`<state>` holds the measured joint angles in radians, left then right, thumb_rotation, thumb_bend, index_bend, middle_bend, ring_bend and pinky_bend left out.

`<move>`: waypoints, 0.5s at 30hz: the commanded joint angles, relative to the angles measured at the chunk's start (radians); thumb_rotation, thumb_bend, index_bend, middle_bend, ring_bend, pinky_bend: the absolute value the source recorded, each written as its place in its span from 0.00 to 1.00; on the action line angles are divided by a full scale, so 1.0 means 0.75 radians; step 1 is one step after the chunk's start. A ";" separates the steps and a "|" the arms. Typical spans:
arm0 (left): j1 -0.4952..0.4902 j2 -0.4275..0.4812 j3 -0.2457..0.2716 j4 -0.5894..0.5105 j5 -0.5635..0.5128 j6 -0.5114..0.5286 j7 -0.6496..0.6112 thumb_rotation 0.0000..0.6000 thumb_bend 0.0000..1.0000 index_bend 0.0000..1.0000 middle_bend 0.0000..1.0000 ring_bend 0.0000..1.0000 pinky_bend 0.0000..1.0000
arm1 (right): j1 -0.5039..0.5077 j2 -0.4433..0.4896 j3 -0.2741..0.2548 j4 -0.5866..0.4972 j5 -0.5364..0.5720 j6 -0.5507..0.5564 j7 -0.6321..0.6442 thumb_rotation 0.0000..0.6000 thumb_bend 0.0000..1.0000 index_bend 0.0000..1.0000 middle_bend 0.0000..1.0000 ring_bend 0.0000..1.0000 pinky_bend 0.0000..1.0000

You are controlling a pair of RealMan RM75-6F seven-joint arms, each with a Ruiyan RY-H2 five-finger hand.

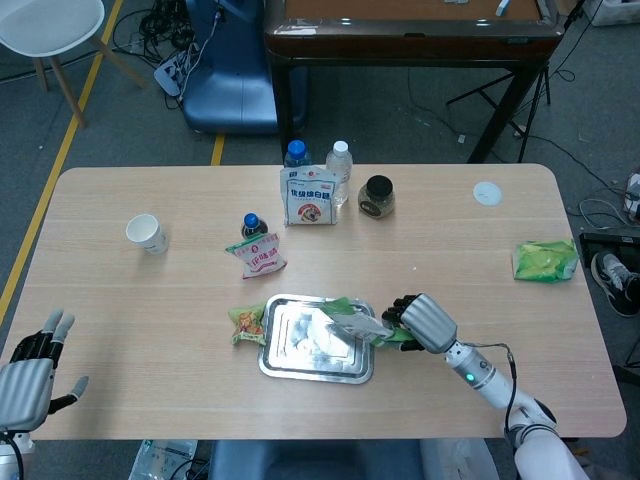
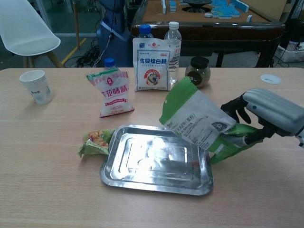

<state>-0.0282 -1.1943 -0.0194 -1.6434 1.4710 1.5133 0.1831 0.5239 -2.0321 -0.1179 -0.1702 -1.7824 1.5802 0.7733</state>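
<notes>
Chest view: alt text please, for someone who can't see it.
The right hand holds a green and white pouch tilted over the far right corner of a metal tray on a wooden table. Packets, bottles, a jar and a paper cup stand behind.

Left robot hand (image 1: 25,385) cut off; pouch (image 2: 202,124) txt unreadable.
</notes>
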 commanded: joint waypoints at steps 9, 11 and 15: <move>0.000 -0.001 0.006 -0.010 0.002 -0.007 0.010 1.00 0.23 0.02 0.00 0.12 0.11 | -0.028 -0.016 -0.021 0.040 0.014 -0.024 0.013 1.00 0.42 0.77 0.70 0.61 0.69; 0.000 -0.003 0.007 -0.011 0.001 -0.008 0.009 1.00 0.23 0.02 0.00 0.12 0.11 | -0.034 -0.017 -0.027 0.045 0.012 -0.027 0.010 1.00 0.42 0.77 0.70 0.61 0.69; -0.001 -0.005 0.008 -0.010 0.003 -0.012 0.007 1.00 0.23 0.02 0.00 0.12 0.11 | -0.048 -0.017 -0.040 0.052 0.009 -0.030 0.000 1.00 0.42 0.77 0.70 0.61 0.69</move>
<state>-0.0291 -1.1981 -0.0133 -1.6512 1.4726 1.5041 0.1887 0.4891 -2.0447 -0.1468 -0.1319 -1.7755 1.5580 0.7740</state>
